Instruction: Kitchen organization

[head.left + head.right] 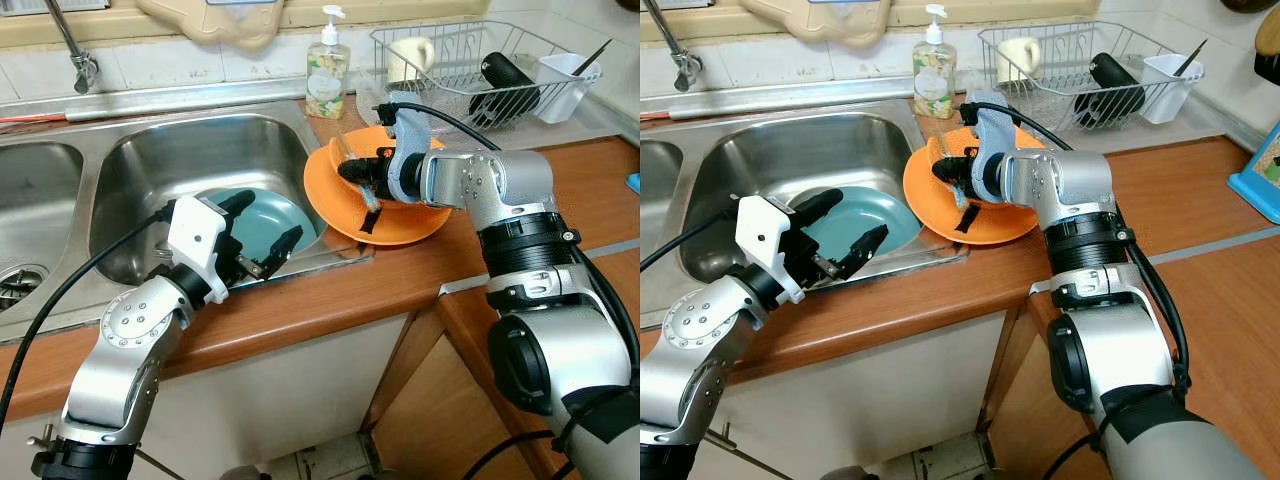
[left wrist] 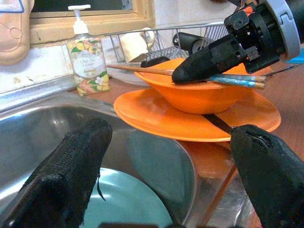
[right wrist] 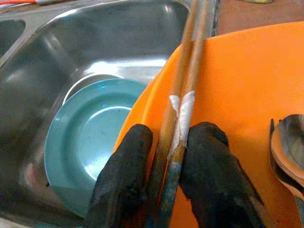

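An orange plate point(image 1: 400, 228) lies on the wooden counter, overlapping the sink's right rim, with an orange bowl point(image 2: 199, 97) on it. My right gripper point(image 1: 360, 190) reaches over the bowl from the right and is shut on a pair of wooden chopsticks point(image 3: 183, 99) that lie across the bowl's rim. A metal spoon point(image 3: 289, 137) rests inside the bowl. In the right sink basin lies a teal plate point(image 1: 280, 212). My left gripper point(image 1: 265, 222) hovers open above the basin's front rim, just over the teal plate and holding nothing.
A soap dispenser point(image 1: 327, 70) stands behind the orange plate. At the back right, a wire dish rack point(image 1: 480, 100) holds a mug, a black item and a white caddy. The faucet point(image 1: 80, 60) is at the back left, above a second basin point(image 1: 30, 200).
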Tool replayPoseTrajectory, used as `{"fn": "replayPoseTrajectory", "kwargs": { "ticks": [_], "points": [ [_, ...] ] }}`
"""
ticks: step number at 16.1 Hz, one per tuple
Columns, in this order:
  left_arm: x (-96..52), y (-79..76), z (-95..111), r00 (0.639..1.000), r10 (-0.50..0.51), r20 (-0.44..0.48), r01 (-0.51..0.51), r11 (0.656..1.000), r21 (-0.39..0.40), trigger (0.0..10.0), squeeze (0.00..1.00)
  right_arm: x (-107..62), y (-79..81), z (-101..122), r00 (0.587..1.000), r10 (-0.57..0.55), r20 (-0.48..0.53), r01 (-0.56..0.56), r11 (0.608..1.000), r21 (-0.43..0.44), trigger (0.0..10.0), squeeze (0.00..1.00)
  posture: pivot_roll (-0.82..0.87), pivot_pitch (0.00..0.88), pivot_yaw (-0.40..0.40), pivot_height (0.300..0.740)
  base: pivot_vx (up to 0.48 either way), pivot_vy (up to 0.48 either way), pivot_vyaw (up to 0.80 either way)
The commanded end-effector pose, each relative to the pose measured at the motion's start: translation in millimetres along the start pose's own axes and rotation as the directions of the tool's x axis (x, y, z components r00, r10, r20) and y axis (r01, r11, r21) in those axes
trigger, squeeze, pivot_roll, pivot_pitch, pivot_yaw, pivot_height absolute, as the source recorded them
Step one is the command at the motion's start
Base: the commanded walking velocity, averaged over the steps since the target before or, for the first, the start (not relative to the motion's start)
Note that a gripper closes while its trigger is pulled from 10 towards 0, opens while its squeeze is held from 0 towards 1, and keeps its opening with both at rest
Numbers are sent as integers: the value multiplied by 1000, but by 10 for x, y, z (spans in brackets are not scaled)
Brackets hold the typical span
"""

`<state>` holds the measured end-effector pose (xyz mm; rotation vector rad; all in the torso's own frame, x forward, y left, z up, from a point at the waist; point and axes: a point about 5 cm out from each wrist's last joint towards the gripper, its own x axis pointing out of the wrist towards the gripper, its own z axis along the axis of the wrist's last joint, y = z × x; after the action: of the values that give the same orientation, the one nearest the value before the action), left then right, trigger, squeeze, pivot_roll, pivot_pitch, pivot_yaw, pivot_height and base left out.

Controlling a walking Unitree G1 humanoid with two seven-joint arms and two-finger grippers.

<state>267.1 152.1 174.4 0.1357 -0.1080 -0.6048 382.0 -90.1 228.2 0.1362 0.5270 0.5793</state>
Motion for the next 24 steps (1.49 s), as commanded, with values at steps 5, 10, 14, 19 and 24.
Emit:
{"fn": "replayPoseTrajectory", "kwargs": {
  "ticks": [5,10,14,19,24],
  "points": [
    [-6,-4,34,1000,-5,15,4,1000,22,10000,0,-10,-17,44,1000,-12,9,13,1000,-4,941,0,-55,0,-20,740,0,0,0],
    [-1,9,46,1000,-5,18,4,1000,26,10000,0,-57,-14,132,999,-18,49,19,999,-28,1608,0,-55,0,-14,740,0,0,0],
    [23,4,64,1000,-17,24,17,1000,24,10000,0,-292,56,322,987,10,159,4,996,-89,1686,0,-65,0,-1,740,0,0,0],
    [66,6,104,999,-24,47,23,1000,3,10000,0,-577,150,306,939,33,343,11,992,-125,471,0,-82,0,13,740,0,0,0],
    [99,-157,83,997,-54,60,57,997,-55,10000,0,-730,301,-64,861,82,501,-60,996,-59,0,0,-94,0,25,740,0,0,0]
  ]
}}
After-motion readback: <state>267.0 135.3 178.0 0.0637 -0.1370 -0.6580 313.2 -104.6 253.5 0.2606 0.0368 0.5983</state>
